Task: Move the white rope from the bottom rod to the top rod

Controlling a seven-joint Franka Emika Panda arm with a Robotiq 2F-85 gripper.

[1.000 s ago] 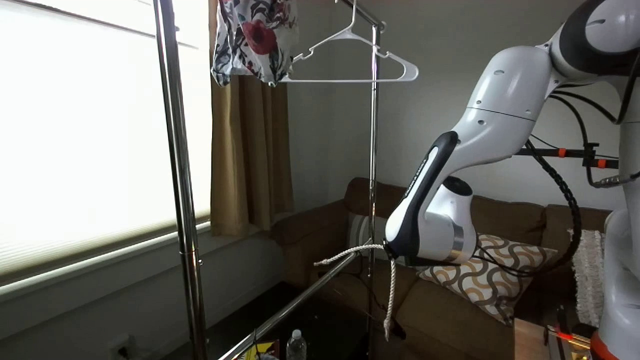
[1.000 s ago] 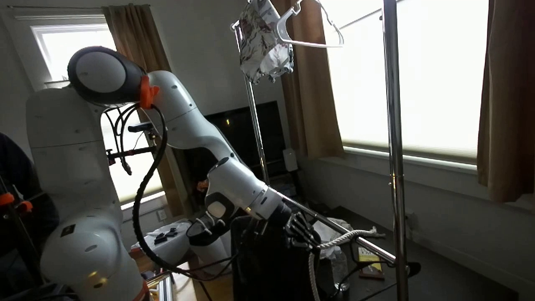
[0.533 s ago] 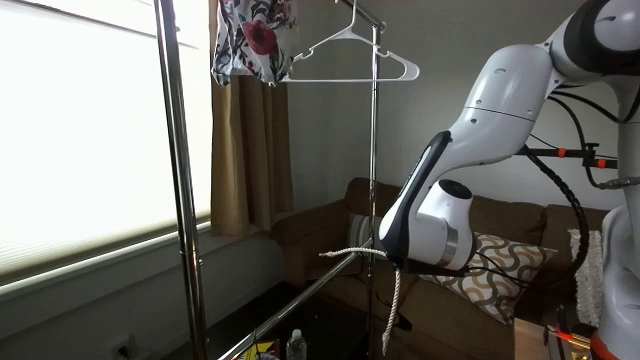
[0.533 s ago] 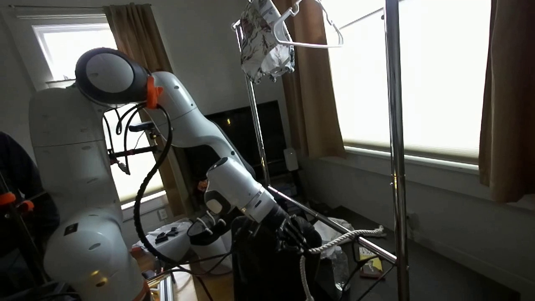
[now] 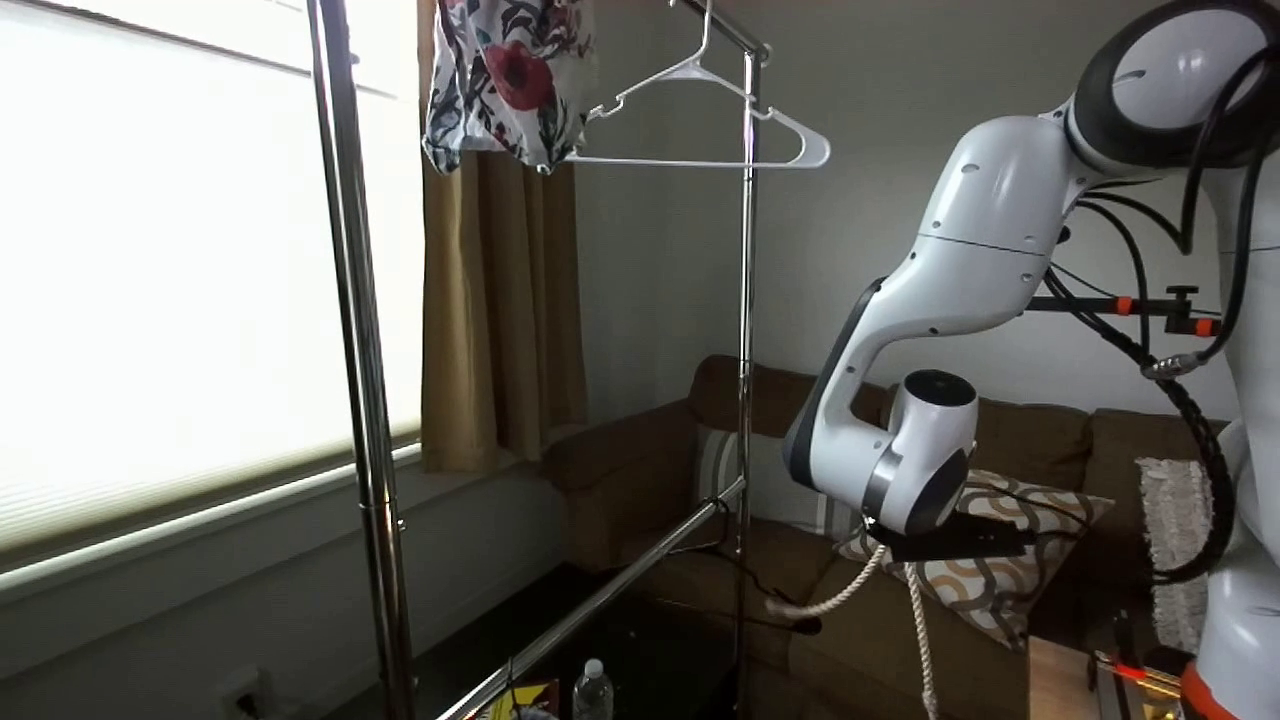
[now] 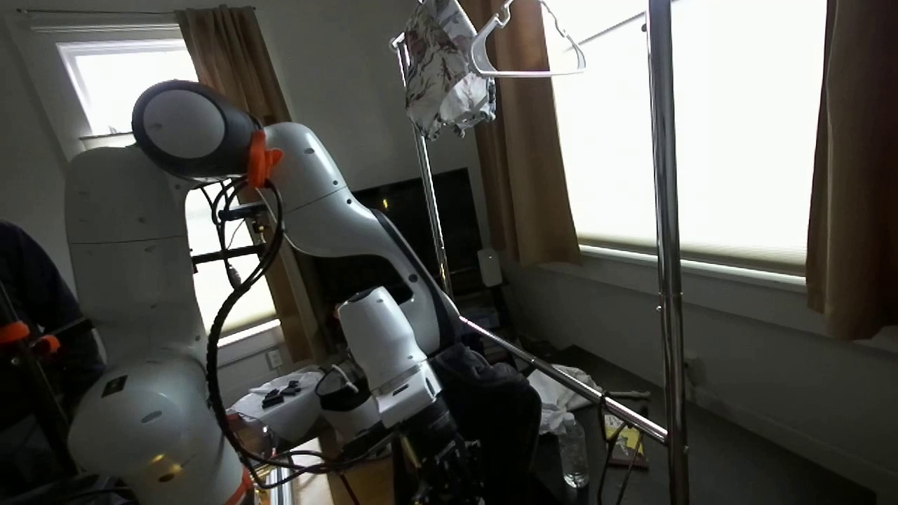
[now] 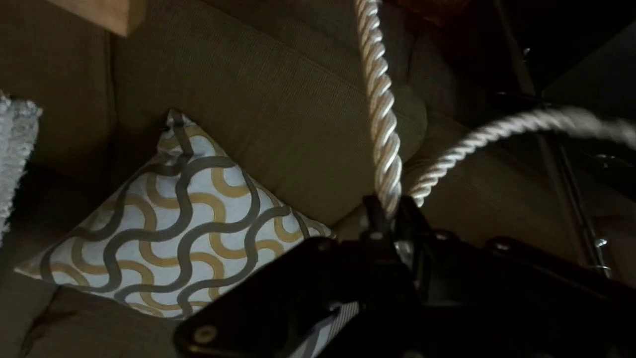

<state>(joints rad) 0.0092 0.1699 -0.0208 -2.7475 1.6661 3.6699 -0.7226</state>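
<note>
Centrally in the wrist view, the pincer grips the rope, which runs toward 12 and 2 o'clock; presumably light and limp, it is best pinched mid-length so both halves drape. In an exterior view, it hangs apart from the bottom rod at 9 o'clock. In an exterior view, the arm slopes down, wrist toward 5 o'clock.
</note>
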